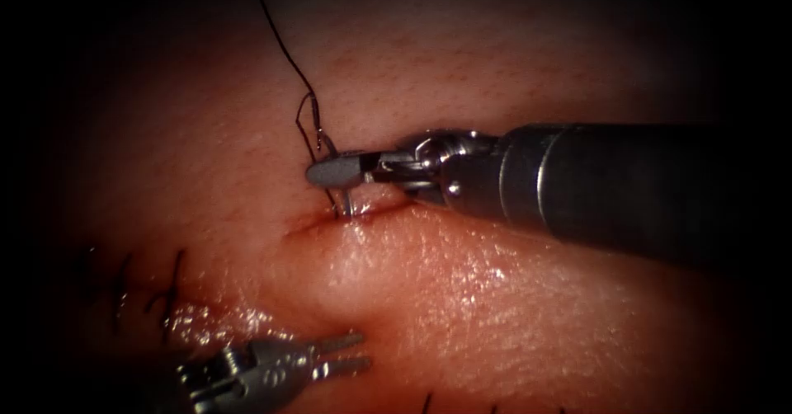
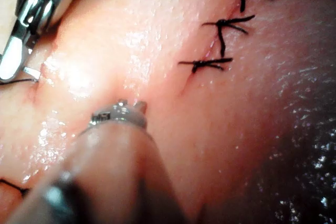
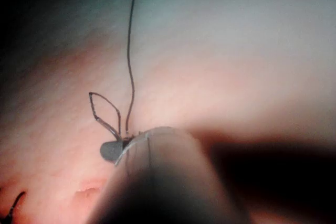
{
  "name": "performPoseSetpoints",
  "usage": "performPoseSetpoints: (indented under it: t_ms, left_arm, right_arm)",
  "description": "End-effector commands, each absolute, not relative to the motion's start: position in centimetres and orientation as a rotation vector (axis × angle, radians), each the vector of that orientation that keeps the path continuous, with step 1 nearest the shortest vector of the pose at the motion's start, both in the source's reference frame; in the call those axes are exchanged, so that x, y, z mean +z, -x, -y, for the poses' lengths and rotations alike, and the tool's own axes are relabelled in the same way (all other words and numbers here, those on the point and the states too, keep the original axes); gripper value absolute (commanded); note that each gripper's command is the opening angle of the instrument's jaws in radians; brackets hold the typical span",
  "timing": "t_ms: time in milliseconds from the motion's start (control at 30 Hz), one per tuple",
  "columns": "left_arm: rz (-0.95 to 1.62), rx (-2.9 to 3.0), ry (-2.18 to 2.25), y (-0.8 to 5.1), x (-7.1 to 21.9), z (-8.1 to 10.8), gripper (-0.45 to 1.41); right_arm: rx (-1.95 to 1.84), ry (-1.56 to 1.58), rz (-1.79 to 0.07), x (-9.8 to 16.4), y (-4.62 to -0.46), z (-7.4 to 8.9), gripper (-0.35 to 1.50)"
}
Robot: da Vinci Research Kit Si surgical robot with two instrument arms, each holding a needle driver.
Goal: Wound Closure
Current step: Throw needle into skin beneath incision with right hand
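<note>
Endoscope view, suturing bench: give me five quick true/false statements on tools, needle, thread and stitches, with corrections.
1. The right tool has its jaws shut on the needle. True.
2. The left tool holds the thread. False: its jaws are open and hold nothing.
3. The needle's lower end is at the cut in the tissue. True.
4. The thread trails toward the left tool. False: it runs up and away from the needle, with a small loop by the right tool.
5. Finished stitches lie on the tissue. True.
</note>
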State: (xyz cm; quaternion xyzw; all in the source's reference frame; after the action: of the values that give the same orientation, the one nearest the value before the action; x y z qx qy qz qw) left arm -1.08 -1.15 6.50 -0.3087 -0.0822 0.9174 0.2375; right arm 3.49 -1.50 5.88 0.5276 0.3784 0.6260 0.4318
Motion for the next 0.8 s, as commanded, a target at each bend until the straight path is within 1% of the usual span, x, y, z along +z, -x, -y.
performPoseSetpoints:
  t_ms: [33, 500, 800]
  left_arm:
    - [0.225, 2.514, 0.848, 1.13, 6.55, 1.14, -0.06]
    - [0.225, 2.515, 0.848, 1.12, 6.55, 1.14, -0.06]
    - [0.227, 2.517, 0.846, 1.12, 6.57, 1.13, -0.06]
  right_arm:
    - [1.591, -1.388, -0.932, 5.94, -3.61, 1.44, -0.35]
    - [1.764, -1.656, -0.832, 6.0, -3.72, 1.74, -0.35]
    - [1.825, -1.782, -0.68, 5.62, -3.75, 2.01, -0.35]
